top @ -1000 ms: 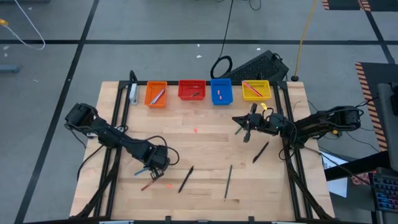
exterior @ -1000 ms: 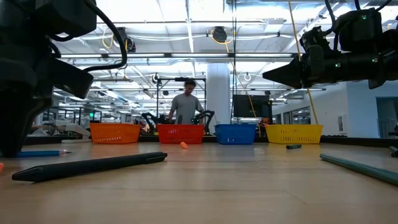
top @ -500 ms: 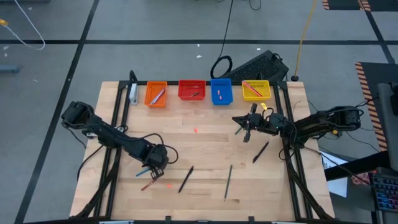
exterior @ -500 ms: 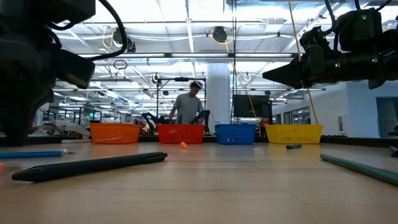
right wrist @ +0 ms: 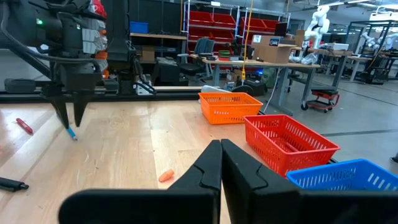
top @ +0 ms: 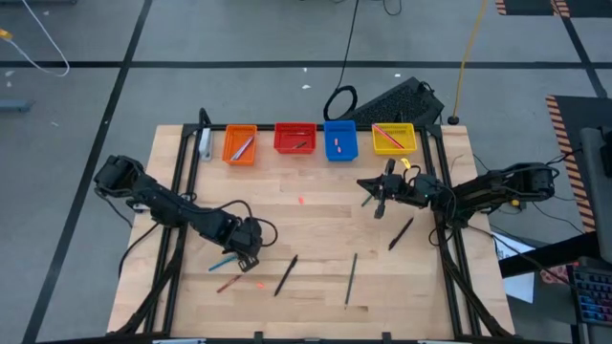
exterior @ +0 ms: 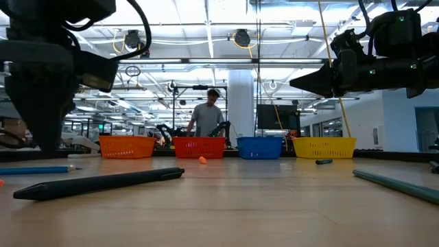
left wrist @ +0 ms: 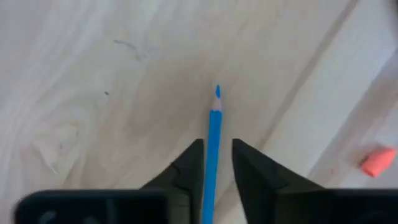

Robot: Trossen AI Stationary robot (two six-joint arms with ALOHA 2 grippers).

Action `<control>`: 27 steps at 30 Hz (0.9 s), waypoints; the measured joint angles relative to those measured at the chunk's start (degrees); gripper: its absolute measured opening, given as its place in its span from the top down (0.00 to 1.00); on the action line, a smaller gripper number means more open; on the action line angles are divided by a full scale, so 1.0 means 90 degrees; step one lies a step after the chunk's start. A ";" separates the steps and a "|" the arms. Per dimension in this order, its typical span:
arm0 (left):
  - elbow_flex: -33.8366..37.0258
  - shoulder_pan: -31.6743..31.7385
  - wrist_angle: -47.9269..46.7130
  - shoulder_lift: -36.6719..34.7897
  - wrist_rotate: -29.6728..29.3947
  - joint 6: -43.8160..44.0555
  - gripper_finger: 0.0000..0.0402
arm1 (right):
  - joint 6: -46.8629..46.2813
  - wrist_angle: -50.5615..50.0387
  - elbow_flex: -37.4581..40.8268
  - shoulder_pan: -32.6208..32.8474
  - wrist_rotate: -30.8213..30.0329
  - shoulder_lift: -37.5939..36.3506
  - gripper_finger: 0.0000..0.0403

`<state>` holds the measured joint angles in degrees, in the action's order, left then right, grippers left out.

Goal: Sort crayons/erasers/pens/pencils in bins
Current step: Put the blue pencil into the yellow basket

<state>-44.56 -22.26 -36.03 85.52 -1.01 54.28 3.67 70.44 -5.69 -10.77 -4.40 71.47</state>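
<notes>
Left claw (top: 247, 256): I hold it low over the near-left part of the desk (top: 316, 220), pointing down, fingers (left wrist: 189, 168) partly open above a light blue pencil (left wrist: 214, 143). In my left wrist view the blue shaft runs up between both fingers with its sharpened tip on the wood.
Right claw (top: 366, 185): I keep it hovering above the desk in front of the blue bin (top: 339, 140) and yellow bin (top: 393, 139), fingertips pressed together, nothing between them.
Bins: the orange bin (top: 239, 145), red bin (top: 295, 139), blue and yellow stand in a row along the far edge. Orange holds a light stick, red a dark one, blue two small pink bits, yellow a reddish stick.
Red crayon (top: 228, 284): lies on the desk just near of my left claw.
Erasers: one pink stub (left wrist: 377, 160) lies near the blue pencil; another (top: 301, 201) lies mid-desk, before the red bin.
Dark sticks: a black one (top: 286, 274) and a dark green one (top: 351, 278) lie near the front edge; another black one (top: 400, 232) lies near my right claw.
Background: a person (exterior: 206, 116) stands beyond the bins.
</notes>
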 joint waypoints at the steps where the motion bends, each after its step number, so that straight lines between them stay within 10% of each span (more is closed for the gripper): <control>1: 0.0000 0.0026 0.0007 0.0000 -0.0016 -0.0010 0.74 | 0.0001 -0.0001 0.0000 -0.0001 0.0000 -0.0001 1.00; 27: -0.0029 0.0274 0.0289 0.0570 -0.0094 -0.0625 0.68 | 0.0001 -0.0031 0.0000 0.0001 -0.0002 -0.0001 1.00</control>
<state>-44.82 -19.79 -33.43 90.65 -1.86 48.65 3.68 70.16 -5.69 -10.77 -4.42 71.46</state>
